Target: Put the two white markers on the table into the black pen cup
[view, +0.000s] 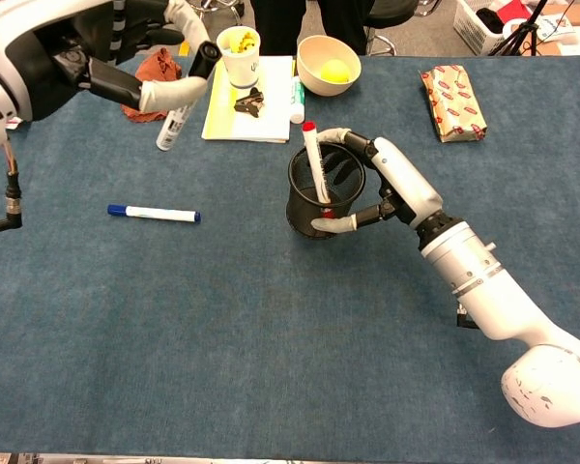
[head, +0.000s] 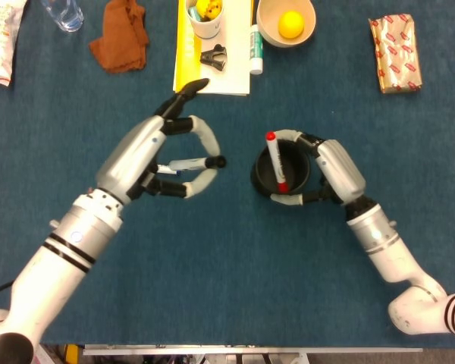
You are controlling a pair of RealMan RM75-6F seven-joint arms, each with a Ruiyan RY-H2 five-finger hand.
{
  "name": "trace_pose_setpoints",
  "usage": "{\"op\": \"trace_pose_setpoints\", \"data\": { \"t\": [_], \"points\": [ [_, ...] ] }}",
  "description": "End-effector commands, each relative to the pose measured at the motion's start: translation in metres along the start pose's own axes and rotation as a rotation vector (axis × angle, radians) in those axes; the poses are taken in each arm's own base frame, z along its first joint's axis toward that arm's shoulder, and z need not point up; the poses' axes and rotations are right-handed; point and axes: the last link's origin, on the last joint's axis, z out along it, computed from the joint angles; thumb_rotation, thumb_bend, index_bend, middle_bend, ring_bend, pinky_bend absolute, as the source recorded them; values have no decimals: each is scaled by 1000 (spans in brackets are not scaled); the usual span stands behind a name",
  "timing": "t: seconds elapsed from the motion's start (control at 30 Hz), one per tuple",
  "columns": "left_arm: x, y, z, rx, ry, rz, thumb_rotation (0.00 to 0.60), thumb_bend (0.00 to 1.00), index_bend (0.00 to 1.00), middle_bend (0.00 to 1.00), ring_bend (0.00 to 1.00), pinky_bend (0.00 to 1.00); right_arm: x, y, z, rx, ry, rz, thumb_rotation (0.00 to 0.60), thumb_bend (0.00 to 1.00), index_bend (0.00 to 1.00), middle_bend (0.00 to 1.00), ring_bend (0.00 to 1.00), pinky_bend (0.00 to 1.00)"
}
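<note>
Blue table (view: 271,367); marker (view: 174,127) in raised left hand (view: 126,58).

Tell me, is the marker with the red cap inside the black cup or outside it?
Inside. The red-capped marker stands in the black pen cup, its cap above the rim, while the right hand holds the cup.

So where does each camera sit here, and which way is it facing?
Head view: high above the table, looking almost straight down; left hand holding a marker, right hand gripping the cup.
Chest view: lower, at the near edge, looking obliquely across to the floor beyond; right forearm runs large.
Shared: both hands, cup, red-capped marker, yellow book, bowl.
</note>
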Motion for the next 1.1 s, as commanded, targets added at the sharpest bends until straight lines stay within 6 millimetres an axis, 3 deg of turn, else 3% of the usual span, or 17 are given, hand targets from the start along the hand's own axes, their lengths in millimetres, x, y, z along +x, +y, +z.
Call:
{"op": "trace_pose_setpoints", "data": {
  "t": [0.03,0.4,1.1],
  "points": [
    [-4,5,6,-17,-12,-27,600,333,672,0,0,0,-4,-3,5,5,-9,0,600,0,454,524,435,416],
    [-18,22,20,-66,-68,-110,600,333,676,0,0,0,-20,-14,24,31,-37,12,600,0,454,524,435,416],
    [-39,13,36,-56,-110,-193,600,333,691,0,0,0,-42,-34,33,75,-80,38,600,0,454,524,435,416]
  ]
}}
